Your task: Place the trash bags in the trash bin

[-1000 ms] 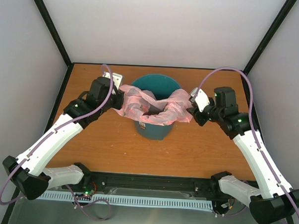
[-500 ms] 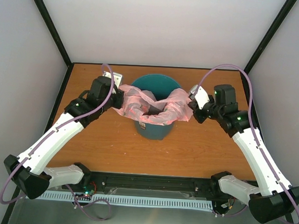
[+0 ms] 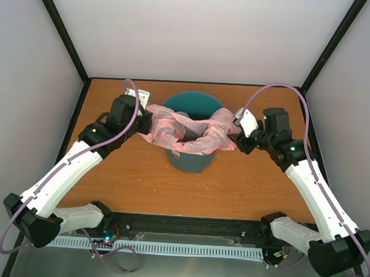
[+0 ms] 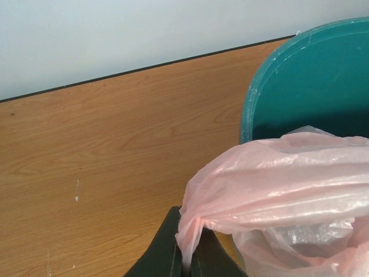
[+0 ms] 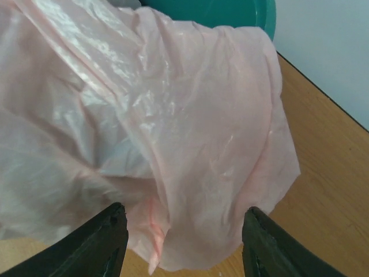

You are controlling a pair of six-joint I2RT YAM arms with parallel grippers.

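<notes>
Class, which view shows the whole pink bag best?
Top external: the pink bag stretches across the bin, both ends visible. Left wrist shows only a corner pinched by the left gripper; right wrist, a flap before the open right gripper.

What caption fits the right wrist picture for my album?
Right gripper, open, straddles the pink trash bag draped over the teal trash bin.

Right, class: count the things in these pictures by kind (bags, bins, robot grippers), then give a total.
Pink trash bag: 1
Teal bin: 1
Grippers: 2, the left gripper and the right gripper
Total: 4
</notes>
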